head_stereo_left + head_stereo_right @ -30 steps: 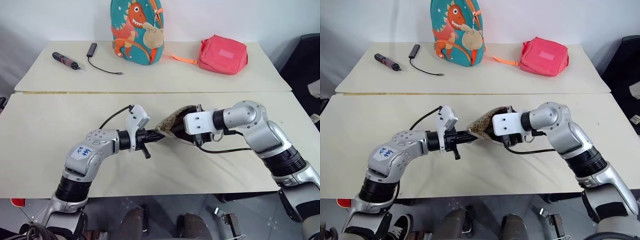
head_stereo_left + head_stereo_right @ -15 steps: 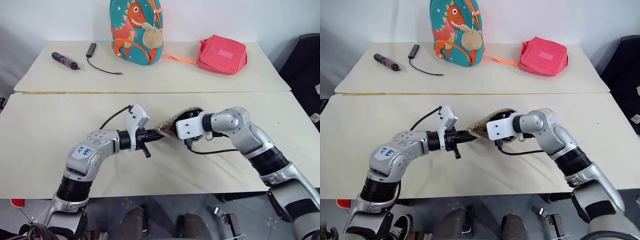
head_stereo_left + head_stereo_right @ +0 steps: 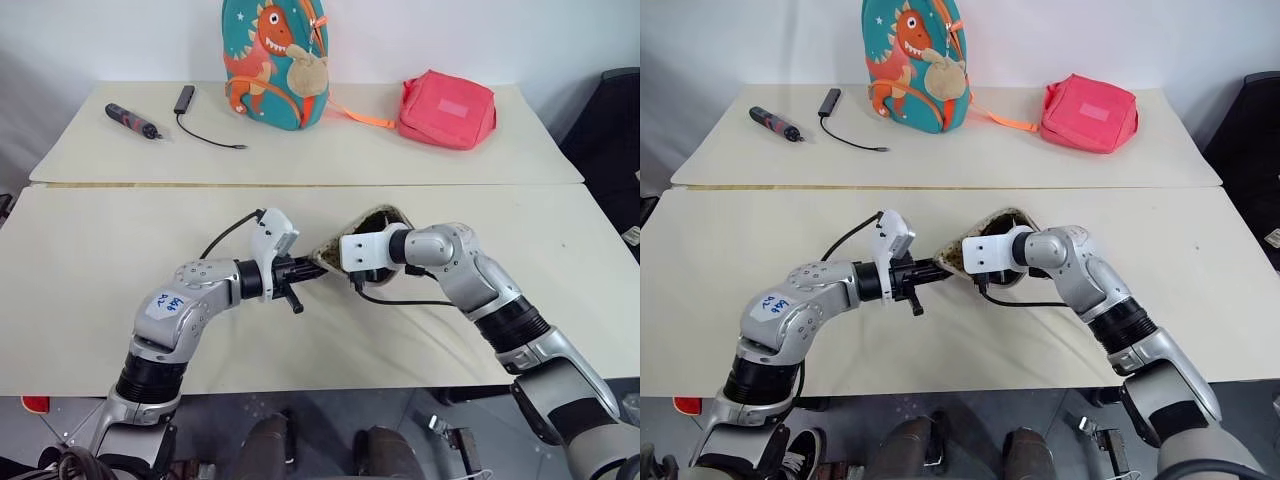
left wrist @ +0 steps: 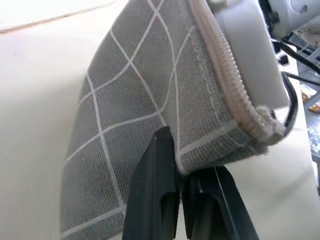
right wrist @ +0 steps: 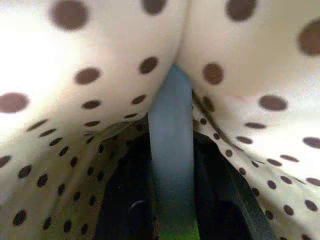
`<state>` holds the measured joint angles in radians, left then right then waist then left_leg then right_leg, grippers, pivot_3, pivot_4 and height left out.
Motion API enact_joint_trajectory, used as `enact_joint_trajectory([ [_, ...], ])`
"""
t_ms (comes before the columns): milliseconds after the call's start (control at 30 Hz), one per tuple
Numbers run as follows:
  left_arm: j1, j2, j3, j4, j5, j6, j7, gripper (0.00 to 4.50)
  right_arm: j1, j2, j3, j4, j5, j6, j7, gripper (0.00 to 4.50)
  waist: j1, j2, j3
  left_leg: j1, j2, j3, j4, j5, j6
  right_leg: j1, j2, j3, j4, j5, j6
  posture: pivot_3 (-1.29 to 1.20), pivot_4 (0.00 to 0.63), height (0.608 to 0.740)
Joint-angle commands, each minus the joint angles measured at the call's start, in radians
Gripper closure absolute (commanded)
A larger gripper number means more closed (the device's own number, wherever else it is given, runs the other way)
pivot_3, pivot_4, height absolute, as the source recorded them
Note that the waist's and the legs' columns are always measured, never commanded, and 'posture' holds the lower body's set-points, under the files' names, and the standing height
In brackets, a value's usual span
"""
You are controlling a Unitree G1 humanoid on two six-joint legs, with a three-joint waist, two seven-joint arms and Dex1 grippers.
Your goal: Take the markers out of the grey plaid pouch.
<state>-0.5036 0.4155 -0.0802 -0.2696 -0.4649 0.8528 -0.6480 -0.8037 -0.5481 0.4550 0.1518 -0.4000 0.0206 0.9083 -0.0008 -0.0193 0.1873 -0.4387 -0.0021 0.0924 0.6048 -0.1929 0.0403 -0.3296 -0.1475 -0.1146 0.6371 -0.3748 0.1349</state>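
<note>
The grey plaid pouch (image 4: 130,100) hangs above the near table between my two arms, its mouth held open and its dotted beige lining (image 3: 333,255) showing. My left gripper (image 4: 177,150) is shut on the pouch's corner just below the zipper edge. My right gripper (image 5: 171,150) reaches inside the pouch, its white wrist (image 3: 360,252) at the mouth. In the right wrist view a slim blue-grey marker (image 5: 170,110) lies between the two black fingers, which press against both its sides. Dotted lining surrounds it.
On the far table stand a teal dinosaur backpack (image 3: 275,60) and a pink-red padded bag (image 3: 447,108). A dark tool (image 3: 132,120) and a black cable (image 3: 195,125) lie at the far left. A seam (image 3: 300,184) divides the two tables.
My right arm has pushed further left and deeper into the pouch, and its fingers have closed in. The left gripper has stayed put, still pinching the pouch.
</note>
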Motion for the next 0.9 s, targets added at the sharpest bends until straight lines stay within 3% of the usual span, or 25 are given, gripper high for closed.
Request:
enact_joint_trajectory([
  [33,-0.004,0.012,0.013,-0.006,0.018,-0.041,0.010,4.50,-0.040,-0.056,-0.079,-0.105,0.058,-0.001,0.064,3.90,-0.001,0.000,0.000,0.000,0.000,0.000,0.000,0.000,0.000,0.000,0.000,0.000,0.000,0.000,0.000,0.00,0.150,0.740],
  [433,-0.013,0.017,0.007,0.062,0.062,-0.114,0.047,4.50,0.018,-0.113,-0.154,-0.262,0.256,0.198,0.240,3.90,0.001,0.000,0.000,0.000,0.000,0.000,0.000,0.000,0.000,0.001,0.000,-0.001,-0.001,0.000,0.000,0.00,0.150,0.740],
  [567,-0.011,0.023,0.002,0.070,0.064,-0.120,0.053,4.50,0.002,-0.089,-0.177,-0.270,0.287,0.265,0.221,3.90,0.000,0.000,0.000,0.001,0.000,0.000,0.000,0.000,0.000,0.001,0.000,-0.001,-0.001,0.000,0.000,0.00,0.150,0.740],
  [900,-0.014,0.002,-0.028,0.058,0.055,-0.116,0.062,4.50,0.008,-0.088,-0.098,-0.280,0.251,0.309,0.244,3.90,0.001,0.000,0.000,0.000,0.000,0.000,0.000,0.000,0.000,0.001,0.000,-0.002,-0.001,0.000,0.000,0.00,0.150,0.740],
])
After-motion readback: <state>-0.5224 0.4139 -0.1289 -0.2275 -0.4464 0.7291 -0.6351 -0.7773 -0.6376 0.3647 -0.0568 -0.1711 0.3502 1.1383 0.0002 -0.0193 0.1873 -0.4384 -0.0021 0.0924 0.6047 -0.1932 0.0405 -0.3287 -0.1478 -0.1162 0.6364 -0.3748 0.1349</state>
